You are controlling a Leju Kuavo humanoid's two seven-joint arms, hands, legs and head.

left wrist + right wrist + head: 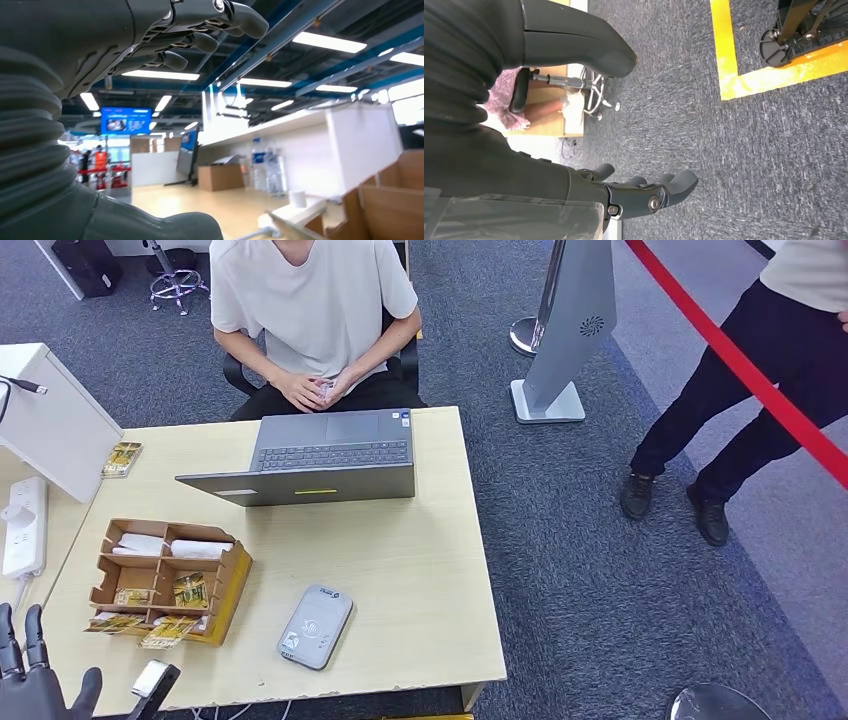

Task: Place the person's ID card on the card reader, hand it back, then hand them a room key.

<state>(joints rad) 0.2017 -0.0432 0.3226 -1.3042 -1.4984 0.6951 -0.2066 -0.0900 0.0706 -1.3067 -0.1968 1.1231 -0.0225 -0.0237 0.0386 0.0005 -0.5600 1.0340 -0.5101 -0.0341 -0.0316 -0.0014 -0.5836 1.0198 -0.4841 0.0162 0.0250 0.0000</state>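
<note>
The ID card (322, 390) sits pinched in the seated person's hands (315, 390) across the tabletop (400, 570), at about 1 o'clock from the left hand (35, 680); its long axis is too small to tell. That left hand is empty, fingers spread, and nearer. The right hand (644, 192) hangs over carpet, fingers loosely apart. The card reader (315, 626) lies with its long axis toward 1 o'clock.

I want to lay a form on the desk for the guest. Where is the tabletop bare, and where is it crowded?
Bare: the wide strip of table between the laptop and the card reader, running to the table's right edge. Crowded: the left side, with the cardboard organizer, loose cards by it, the power strip and the white box.
</note>
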